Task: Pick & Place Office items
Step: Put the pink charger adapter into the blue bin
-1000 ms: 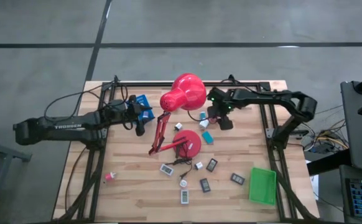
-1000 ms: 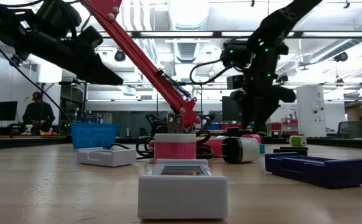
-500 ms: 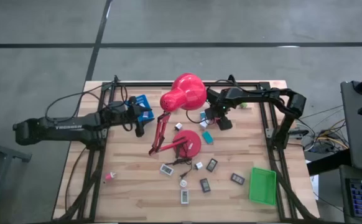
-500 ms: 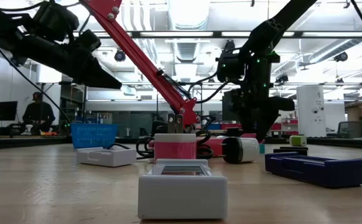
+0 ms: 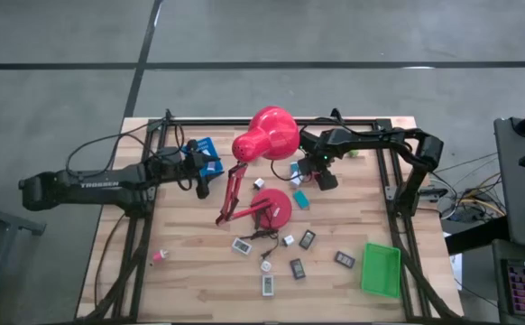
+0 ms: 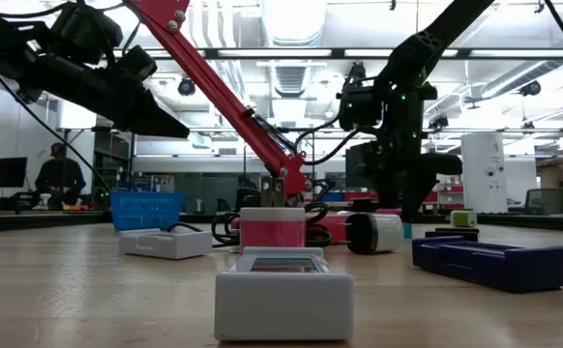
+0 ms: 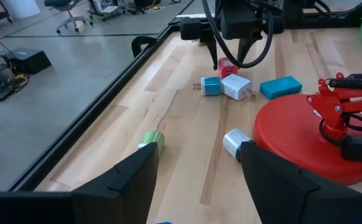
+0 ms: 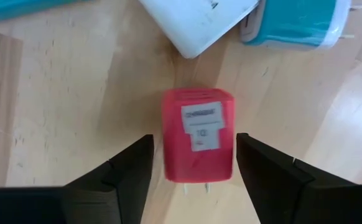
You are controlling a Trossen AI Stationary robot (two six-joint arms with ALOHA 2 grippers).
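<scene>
Since one second ago the right arm has drawn in toward the lamp, and the right gripper point(image 5: 309, 166) has come down over a small red block point(image 8: 198, 134) near the far edge of the table point(image 5: 190, 271); the left arm has not moved. There are two containers to see. The green tray point(image 5: 380, 269) lies near the right front corner of the table, and nothing shows inside it. The blue basket point(image 5: 205, 147) stands at the far left part of the table, just beside the left gripper point(image 5: 205, 181); what it holds I cannot tell. The other office items lie loose on the wood: a white block point(image 8: 199, 22) and a teal block point(image 8: 293, 22) just left of the red one, a flat teal piece point(image 5: 300, 199) beside the red lamp base point(image 5: 276, 207), and several dark and white flat rectangles in front of the base, for example a white one point(image 5: 243, 245). A pink piece point(image 5: 158, 257) lies alone near the left edge. The right arm reaches from the right side across to the lamp's head, wrist bent downward, and its jaws stand open, one finger point(image 8: 112, 177) at each side of the red block with a gap between, so nothing is gripped. The left arm stretches in from the left, held above the table, its jaws open and empty.
</scene>
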